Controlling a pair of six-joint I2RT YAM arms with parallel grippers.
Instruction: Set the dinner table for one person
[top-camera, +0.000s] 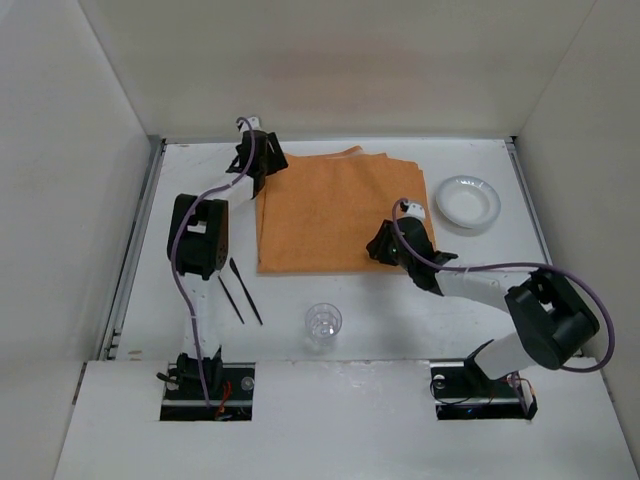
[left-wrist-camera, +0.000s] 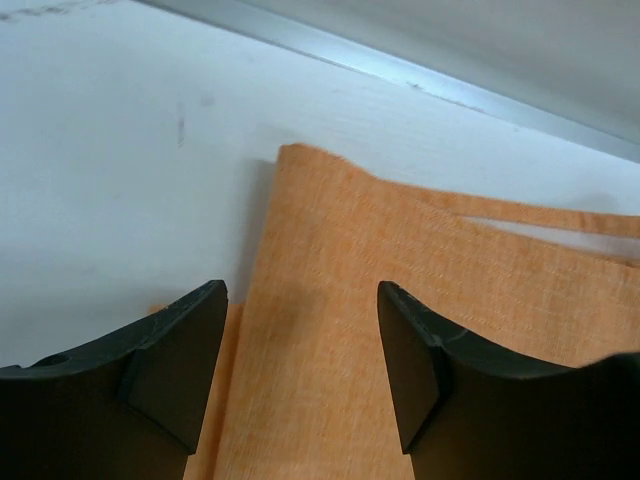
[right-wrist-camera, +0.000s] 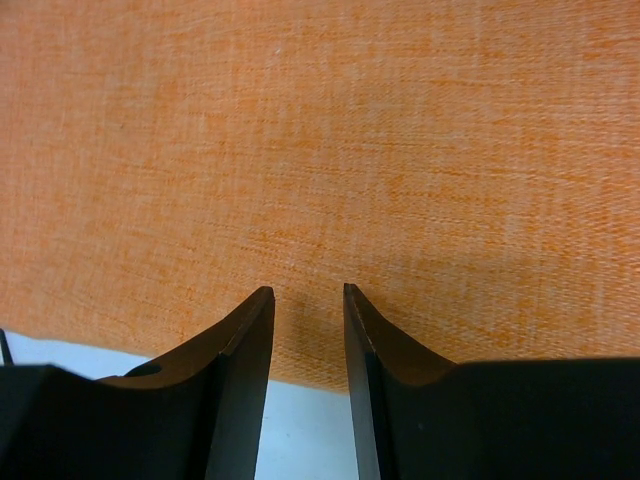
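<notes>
orange mat (top-camera: 320, 215) on dinner table (top-camera: 400, 310), left gripper (left-wrist-camera: 300, 295) jaws apart

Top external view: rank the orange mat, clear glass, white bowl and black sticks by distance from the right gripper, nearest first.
1. Orange mat: directly under the right gripper.
2. White bowl: far-right.
3. Clear glass: near-left.
4. Black sticks: farthest, off to the left.
</notes>
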